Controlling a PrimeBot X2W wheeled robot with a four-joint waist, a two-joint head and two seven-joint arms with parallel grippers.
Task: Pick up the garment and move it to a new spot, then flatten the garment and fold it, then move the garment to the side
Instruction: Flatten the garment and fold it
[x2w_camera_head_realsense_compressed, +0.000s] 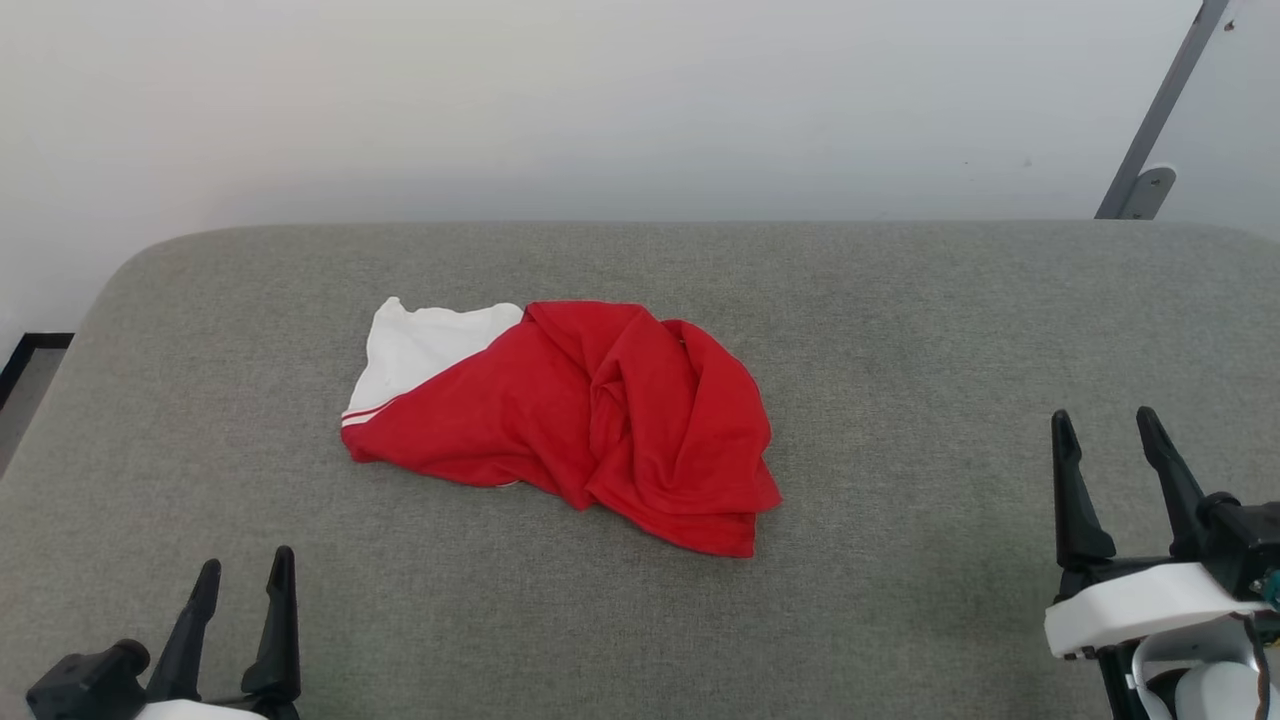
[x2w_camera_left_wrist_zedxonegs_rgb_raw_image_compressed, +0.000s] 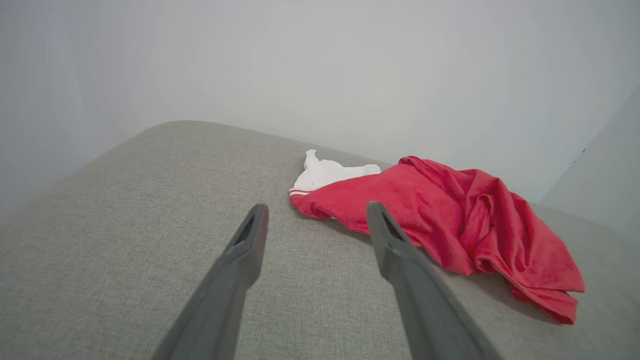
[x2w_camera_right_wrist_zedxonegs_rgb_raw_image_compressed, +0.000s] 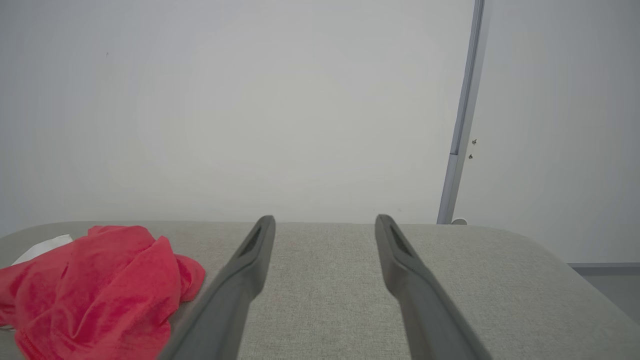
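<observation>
On the worktop (x2w_camera_head_realsense_compressed: 900, 330), a bunched shirt (x2w_camera_head_realsense_compressed: 600, 420); left tool (x2w_camera_head_realsense_compressed: 247, 562) at seven o'clock, right tool (x2w_camera_head_realsense_compressed: 1102, 415) at four, both spread, may pinch doubled folds.

Grey fabric table (x2w_camera_head_realsense_compressed: 900, 330), pale wall (x2w_camera_head_realsense_compressed: 600, 100) — slanted grey metal strut (x2w_camera_head_realsense_compressed: 1160, 110)

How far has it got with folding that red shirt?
Nothing looks done yet: the shirt lies crumpled on the grey table. Nothing is in hand: the left tool and right tool are open, clear of it. Lifting, moving, flattening, folding and setting aside are all left.
</observation>
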